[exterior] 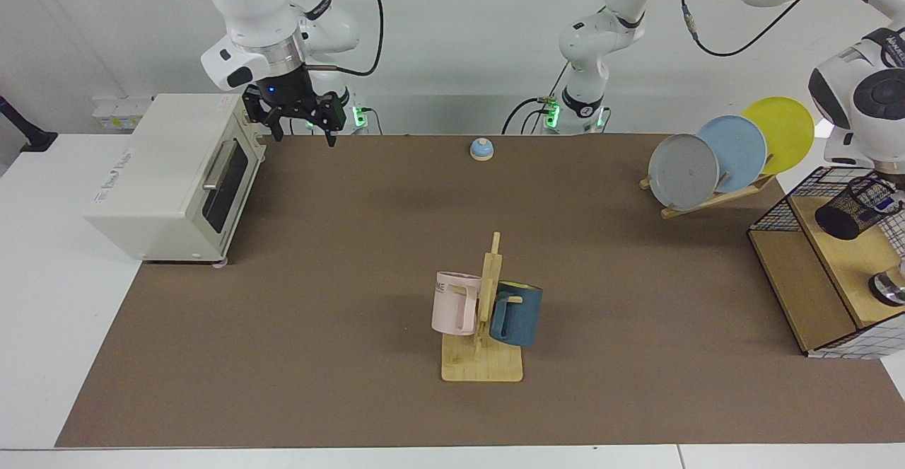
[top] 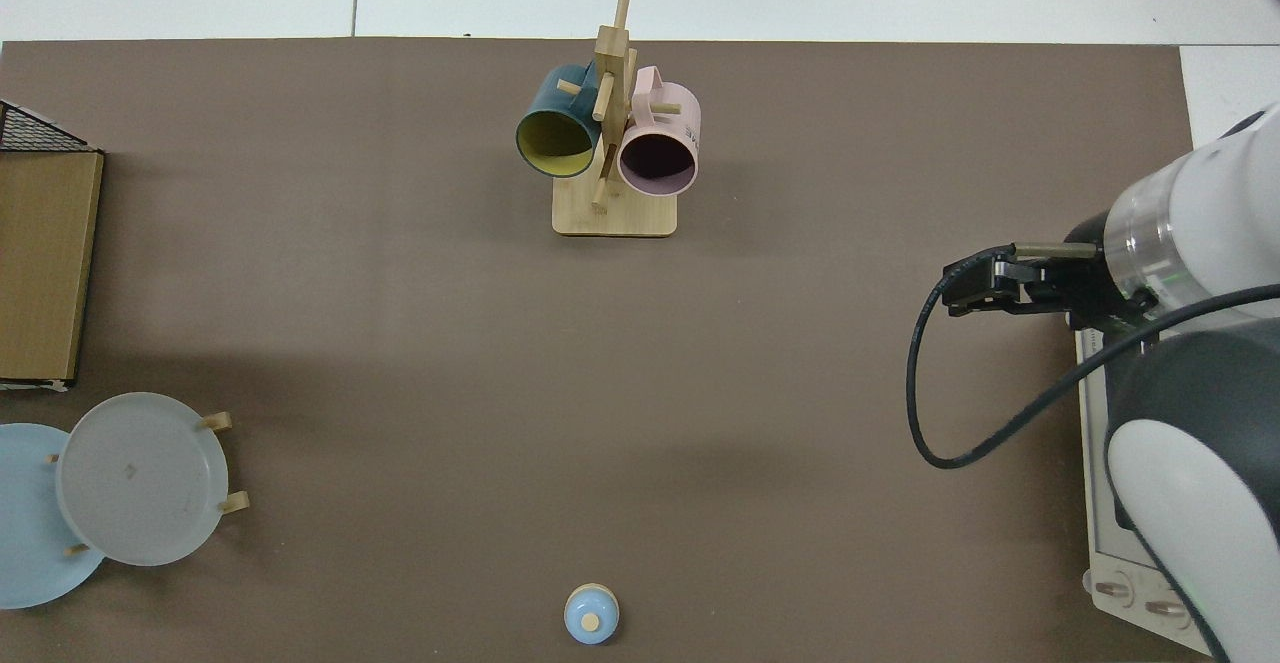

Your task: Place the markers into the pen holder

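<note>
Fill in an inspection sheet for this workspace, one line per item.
Surface: brown mat, flat, no spills seen.
Job's things: pen holder tilted on the wooden shelf; marker shows at it.
Clutter: oven, bell, mug rack, plate rack.
Grippers: right gripper hovers by the oven, jaws open, empty; left gripper above the pen holder.
Cables: black cable loops off the right arm.
Surroundings: nothing seen.

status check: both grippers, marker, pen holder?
Right gripper open, empty, waiting by white toaster oven. Left gripper off frame above black wire-mesh pen holder. Blue-and-white marker shows at holder's mouth. Holder sits inside black wire-grid basket; nothing blocking.
</note>
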Available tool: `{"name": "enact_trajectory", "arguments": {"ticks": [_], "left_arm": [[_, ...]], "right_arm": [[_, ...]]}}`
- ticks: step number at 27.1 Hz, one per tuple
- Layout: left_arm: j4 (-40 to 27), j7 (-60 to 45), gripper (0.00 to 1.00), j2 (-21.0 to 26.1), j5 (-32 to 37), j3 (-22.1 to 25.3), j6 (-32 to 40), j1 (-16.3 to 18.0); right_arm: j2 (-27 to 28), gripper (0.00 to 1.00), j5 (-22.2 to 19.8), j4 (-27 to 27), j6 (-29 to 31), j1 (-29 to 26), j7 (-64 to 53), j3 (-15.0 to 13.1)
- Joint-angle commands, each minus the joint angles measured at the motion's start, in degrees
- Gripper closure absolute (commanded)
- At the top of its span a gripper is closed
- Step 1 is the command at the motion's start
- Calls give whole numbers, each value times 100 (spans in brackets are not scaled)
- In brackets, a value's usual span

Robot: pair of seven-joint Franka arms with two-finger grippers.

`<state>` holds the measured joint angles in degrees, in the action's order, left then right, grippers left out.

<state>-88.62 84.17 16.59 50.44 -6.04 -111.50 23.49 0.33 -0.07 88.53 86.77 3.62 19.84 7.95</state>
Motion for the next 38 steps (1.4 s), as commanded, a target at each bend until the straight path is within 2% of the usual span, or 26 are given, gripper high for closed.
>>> {"name": "enact_trajectory", "arguments": {"ticks": [1, 38], "left_arm": [[-164, 21, 100, -50, -104, 33, -162, 15], [-358, 276, 100, -59, -456, 41, -109, 59]], "right_arm": [[-51, 0, 113, 33, 59, -89, 73, 58], [-51, 0, 113, 33, 59, -89, 73, 49]]}}
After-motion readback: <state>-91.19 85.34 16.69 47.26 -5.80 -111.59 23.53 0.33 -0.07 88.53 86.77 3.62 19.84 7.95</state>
